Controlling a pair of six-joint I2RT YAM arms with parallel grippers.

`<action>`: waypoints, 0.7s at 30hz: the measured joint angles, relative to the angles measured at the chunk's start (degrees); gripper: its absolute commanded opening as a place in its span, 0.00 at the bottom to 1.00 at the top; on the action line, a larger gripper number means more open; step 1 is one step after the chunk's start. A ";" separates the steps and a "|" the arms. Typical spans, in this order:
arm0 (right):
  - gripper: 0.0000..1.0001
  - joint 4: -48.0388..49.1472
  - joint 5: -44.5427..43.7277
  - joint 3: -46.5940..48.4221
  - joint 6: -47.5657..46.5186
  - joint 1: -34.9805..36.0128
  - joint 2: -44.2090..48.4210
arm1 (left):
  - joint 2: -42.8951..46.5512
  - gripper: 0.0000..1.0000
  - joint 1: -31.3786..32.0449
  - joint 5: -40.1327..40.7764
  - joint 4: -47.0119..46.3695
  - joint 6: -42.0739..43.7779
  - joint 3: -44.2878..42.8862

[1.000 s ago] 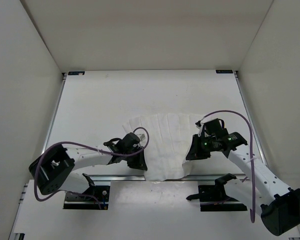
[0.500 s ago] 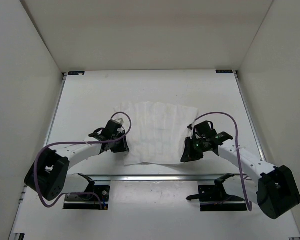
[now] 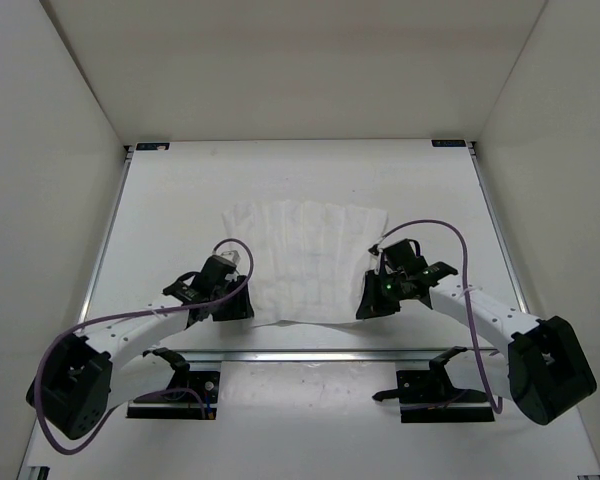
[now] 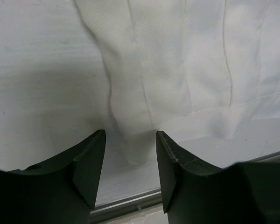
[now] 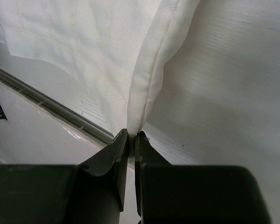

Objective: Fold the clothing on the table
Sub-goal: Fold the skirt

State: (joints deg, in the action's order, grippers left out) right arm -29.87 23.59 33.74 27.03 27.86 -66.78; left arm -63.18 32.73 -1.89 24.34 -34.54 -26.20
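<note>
Two grippers sit low, both just past the near rail. Clothing lies spread on the table, its near edge right by that rail. Left gripper: fingers spread, cloth corner loose btwn them, not held. Right gripper: fingers pressed tight, pinching the cloth edge. Looks early, I think: no neat fold yet, most folding left.
</note>
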 measured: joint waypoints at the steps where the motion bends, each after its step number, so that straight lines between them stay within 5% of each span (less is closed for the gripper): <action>1: 0.01 0.17 -0.02 0.00 0.00 0.07 -0.13 | 0.85 0.58 0.02 0.04 0.39 -0.24 0.46; 7: 0.00 0.83 -0.22 0.00 0.31 0.63 -0.52 | 1.29 0.46 0.83 -0.04 -1.03 -1.90 1.49; 12: 0.00 0.83 -0.33 0.00 0.42 0.61 -0.59 | -1.05 0.00 1.40 -1.18 -4.59 -2.78 2.01; 21: 0.00 -1.55 -3.26 0.00 0.11 0.42 0.35 | 3.65 0.00 -0.22 -1.66 0.17 -1.16 1.07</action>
State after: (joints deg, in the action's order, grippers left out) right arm -31.42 20.34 33.74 27.14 28.27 -66.43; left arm -59.53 32.51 -3.55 24.51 -35.70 -25.12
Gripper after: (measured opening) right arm 0.053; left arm 0.024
